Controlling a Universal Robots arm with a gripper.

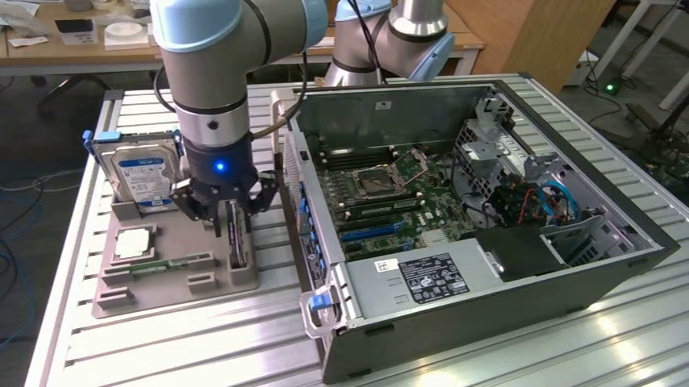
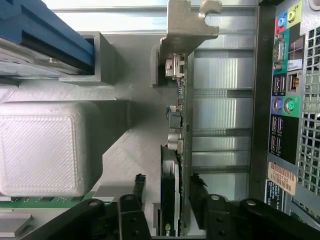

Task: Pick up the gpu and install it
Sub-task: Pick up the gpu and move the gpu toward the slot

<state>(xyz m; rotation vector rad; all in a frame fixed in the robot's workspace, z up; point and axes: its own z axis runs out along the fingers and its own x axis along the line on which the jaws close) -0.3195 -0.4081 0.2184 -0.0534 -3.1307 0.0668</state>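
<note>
The gpu (image 1: pixel 238 246) stands on edge in a slot of the grey holder tray (image 1: pixel 161 294), close to the computer case. It is a thin dark card with a silvery bracket (image 2: pixel 187 25) at one end. My gripper (image 1: pixel 229 216) has come straight down over it. In the wrist view the gpu (image 2: pixel 175 165) runs between my two black fingers (image 2: pixel 139 182), and the gripper (image 2: pixel 167 181) straddles it. A gap shows on one side of the card; the other finger is very near it. The jaws are open.
On the same tray are a silver hard drive with a blue label (image 1: pixel 145 173), a square processor (image 1: pixel 132 242) and a green memory stick (image 1: pixel 173 264). The open computer case (image 1: pixel 603 266) with its motherboard (image 1: pixel 377 201) lies just to the exterior view's right.
</note>
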